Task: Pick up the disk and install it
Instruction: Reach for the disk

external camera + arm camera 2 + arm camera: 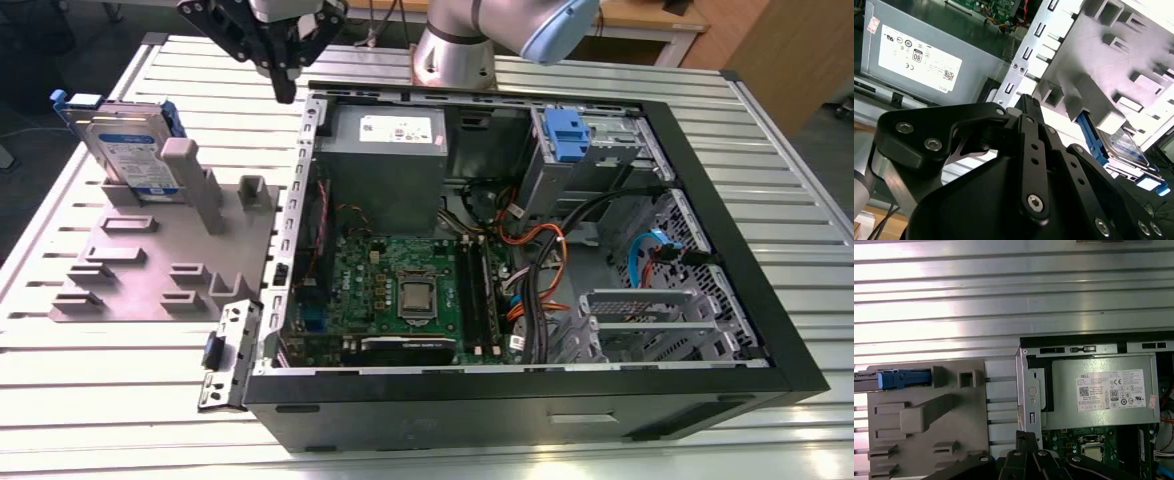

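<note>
The disk stands on edge in a slot of the grey holder at the exterior view's left, its white-and-blue label facing the camera and blue rails on its sides. In both wrist views its blue rail shows at the holder's far end. My gripper hangs above the back corner of the open computer case, to the exterior view's right of the disk and apart from it. Its black fingers meet at the tips, shut on nothing, and they also show in the first wrist view.
Inside the case lie a green motherboard, a grey power supply with a white label, orange and black cables, and a drive cage with a blue bracket. The ribbed metal table ends near the holder's left side.
</note>
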Controlling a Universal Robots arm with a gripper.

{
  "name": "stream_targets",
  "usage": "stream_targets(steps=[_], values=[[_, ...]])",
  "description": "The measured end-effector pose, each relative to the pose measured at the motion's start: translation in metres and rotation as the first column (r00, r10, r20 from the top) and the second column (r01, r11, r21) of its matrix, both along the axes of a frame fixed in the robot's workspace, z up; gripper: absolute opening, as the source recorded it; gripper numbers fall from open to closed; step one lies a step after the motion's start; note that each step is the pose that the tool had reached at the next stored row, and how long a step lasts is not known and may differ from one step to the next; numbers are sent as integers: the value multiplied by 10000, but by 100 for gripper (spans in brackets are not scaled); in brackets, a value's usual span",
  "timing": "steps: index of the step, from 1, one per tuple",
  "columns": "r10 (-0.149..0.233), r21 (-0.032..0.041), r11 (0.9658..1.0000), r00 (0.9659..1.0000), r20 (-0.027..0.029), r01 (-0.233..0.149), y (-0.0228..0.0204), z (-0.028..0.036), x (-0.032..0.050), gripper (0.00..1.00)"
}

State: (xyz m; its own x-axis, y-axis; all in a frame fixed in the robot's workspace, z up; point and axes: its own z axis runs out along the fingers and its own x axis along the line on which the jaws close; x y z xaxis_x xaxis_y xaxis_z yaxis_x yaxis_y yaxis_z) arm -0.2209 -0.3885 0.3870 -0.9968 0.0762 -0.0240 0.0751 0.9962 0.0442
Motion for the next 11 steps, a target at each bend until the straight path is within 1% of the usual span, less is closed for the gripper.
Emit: stream_targets(steps=[7,11], values=[[1,1,10000,10000,1,-1,46,-27,-192,11],[-1,0,10000,10000,0,1,66,-47,-320,11]])
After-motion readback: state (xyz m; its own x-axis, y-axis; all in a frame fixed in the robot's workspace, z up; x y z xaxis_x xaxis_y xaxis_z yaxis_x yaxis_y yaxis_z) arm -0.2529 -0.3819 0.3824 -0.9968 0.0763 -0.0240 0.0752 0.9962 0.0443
